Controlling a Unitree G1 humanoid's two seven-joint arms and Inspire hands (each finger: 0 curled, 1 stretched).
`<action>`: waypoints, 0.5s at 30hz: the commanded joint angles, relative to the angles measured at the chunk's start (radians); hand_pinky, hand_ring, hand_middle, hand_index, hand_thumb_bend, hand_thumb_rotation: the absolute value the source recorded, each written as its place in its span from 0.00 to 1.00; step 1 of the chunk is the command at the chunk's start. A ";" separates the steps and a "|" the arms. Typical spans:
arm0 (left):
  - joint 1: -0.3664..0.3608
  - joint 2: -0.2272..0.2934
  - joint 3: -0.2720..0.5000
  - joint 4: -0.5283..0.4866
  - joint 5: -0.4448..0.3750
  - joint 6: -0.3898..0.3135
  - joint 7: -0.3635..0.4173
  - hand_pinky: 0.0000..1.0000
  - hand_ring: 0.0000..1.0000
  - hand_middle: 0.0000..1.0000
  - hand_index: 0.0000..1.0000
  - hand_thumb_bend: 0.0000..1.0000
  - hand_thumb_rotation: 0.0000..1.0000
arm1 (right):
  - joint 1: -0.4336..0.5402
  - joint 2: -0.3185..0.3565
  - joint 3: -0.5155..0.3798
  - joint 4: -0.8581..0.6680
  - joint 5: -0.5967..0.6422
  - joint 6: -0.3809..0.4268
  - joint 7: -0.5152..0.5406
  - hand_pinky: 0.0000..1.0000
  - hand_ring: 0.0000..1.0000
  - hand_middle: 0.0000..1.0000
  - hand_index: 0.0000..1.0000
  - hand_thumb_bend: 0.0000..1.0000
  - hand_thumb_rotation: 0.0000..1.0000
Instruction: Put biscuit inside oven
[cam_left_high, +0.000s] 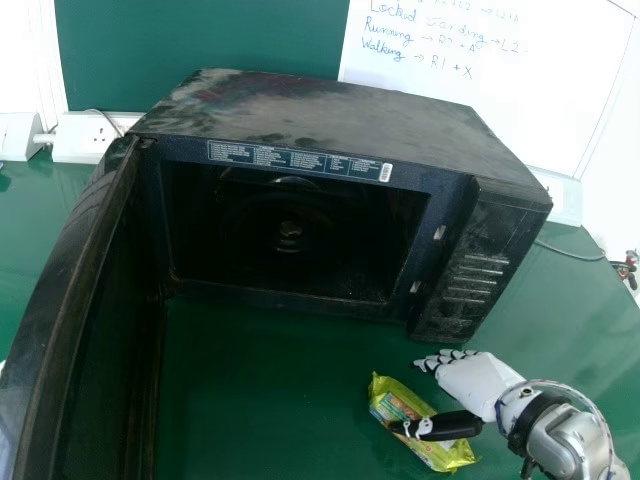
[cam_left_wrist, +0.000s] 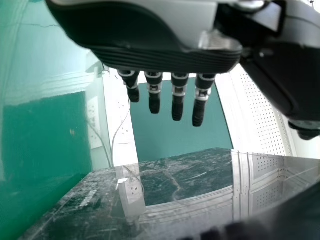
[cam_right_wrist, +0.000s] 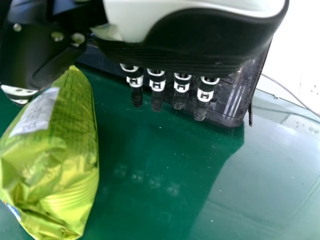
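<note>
The right hand (cam_left_high: 472, 385) is unclenched, thumb across a biscuit packet (cam_left_high: 400, 405) near the open black oven (cam_left_high: 330, 110); left hand (cam_left_wrist: 165, 57) unclenched.

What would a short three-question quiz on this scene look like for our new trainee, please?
1. True or false: the door of the oven stands open.

2. Where is the biscuit packet?
a) inside the oven
b) on the table, in front of the oven
c) on top of the oven

3. Fill in the missing word: in the head view, the ____ of the right hand lies across the packet.

Key: 1 true; 2 b; 3 thumb.
</note>
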 joint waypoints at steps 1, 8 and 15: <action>0.017 -0.002 0.007 -0.014 0.001 -0.002 0.006 0.00 0.83 0.93 0.87 1.00 0.84 | 0.018 0.011 0.004 0.006 0.009 0.008 -0.002 0.92 0.98 1.00 1.00 0.96 0.98; 0.026 -0.006 0.010 -0.032 0.011 0.013 0.014 0.00 0.85 0.95 0.88 1.00 0.84 | 0.009 -0.002 0.023 0.001 0.023 0.018 0.044 0.93 0.98 1.00 1.00 0.96 1.00; 0.023 0.003 0.010 -0.029 0.002 0.017 0.014 0.00 0.83 0.93 0.86 1.00 0.84 | 0.027 -0.046 -0.012 -0.025 0.051 -0.010 0.071 0.94 0.98 1.00 1.00 0.96 0.99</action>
